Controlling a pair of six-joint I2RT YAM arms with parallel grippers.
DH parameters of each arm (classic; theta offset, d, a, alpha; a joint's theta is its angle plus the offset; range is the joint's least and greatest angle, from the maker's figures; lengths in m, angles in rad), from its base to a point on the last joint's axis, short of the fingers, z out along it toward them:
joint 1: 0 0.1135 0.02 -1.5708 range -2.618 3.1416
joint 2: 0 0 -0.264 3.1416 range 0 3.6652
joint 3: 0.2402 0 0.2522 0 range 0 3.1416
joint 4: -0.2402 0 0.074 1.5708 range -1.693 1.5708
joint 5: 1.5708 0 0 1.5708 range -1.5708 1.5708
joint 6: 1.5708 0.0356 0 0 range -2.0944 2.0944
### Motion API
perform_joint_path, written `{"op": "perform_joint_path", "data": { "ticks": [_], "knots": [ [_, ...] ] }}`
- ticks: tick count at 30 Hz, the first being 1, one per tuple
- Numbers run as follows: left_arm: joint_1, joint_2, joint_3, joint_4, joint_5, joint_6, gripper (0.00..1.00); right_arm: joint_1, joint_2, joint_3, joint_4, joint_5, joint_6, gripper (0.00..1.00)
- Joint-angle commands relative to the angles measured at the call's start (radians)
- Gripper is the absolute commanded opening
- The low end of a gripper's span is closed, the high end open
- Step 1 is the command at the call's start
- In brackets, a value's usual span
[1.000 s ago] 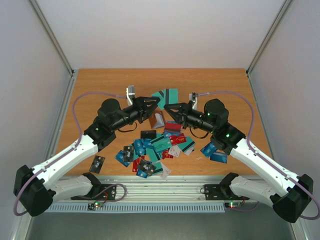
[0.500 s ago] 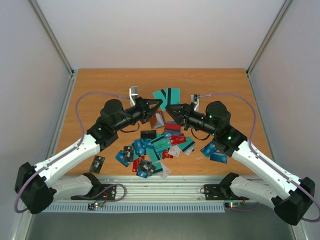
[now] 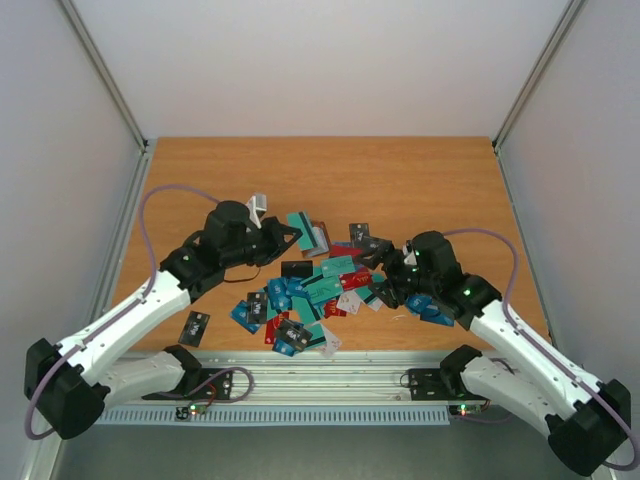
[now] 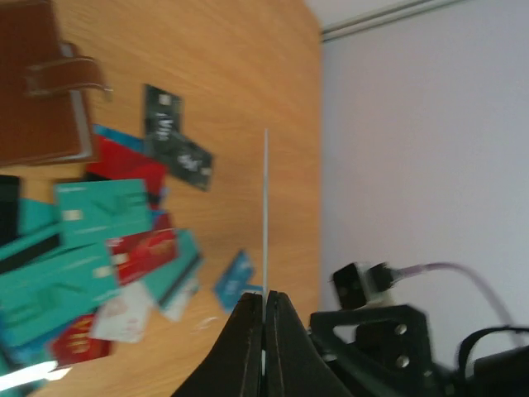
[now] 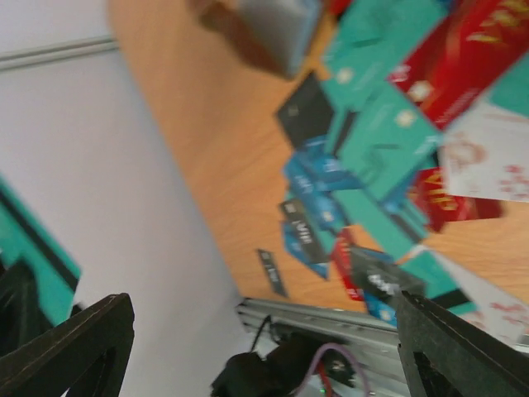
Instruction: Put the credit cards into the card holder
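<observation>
One teal card (image 4: pixel 266 207) is pinched edge-on in my left gripper (image 4: pixel 265 296), ready for slotting into the card holder (image 4: pixel 37 107) lying at the far edge of the scattered credit cards (image 3: pixel 320 290), my right gripper (image 5: pixel 260 306) spread wide above them.

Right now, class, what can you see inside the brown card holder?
At the edge of the card holder, below its strap, only grey inner layers show. The brown cover hides whatever else is inside.

1 card holder (image 4: pixel 37 107), 2 arms (image 3: pixel 150 300), and overlapping credit cards (image 3: pixel 320 290) too heaped to count.
</observation>
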Motion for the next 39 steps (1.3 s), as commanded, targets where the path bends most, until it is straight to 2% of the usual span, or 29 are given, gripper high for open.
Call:
{"op": "perform_joint_path", "data": {
  "ticks": [1,8,16,21,29,39],
  "knots": [
    [0.012,0.005,0.075,-0.231,-0.044,0.263,0.0,-0.049,0.082,0.051,-0.155,-0.073,-0.123,0.87],
    [0.057,0.059,0.169,-0.412,-0.095,0.453,0.0,-0.084,0.396,0.295,-0.237,-0.168,-0.441,0.81],
    [0.126,0.163,0.233,-0.545,-0.129,0.605,0.0,-0.171,0.742,0.49,-0.195,-0.246,-0.597,0.62],
    [0.171,0.238,0.238,-0.597,-0.119,0.641,0.0,-0.186,0.929,0.653,-0.284,-0.18,-0.701,0.5],
    [0.236,0.455,0.269,-0.528,-0.037,0.705,0.0,-0.174,1.105,0.751,-0.332,-0.142,-0.783,0.32],
    [0.273,0.704,0.445,-0.544,0.034,0.776,0.0,-0.107,1.25,0.905,-0.37,-0.161,-0.82,0.3]
  ]
}}
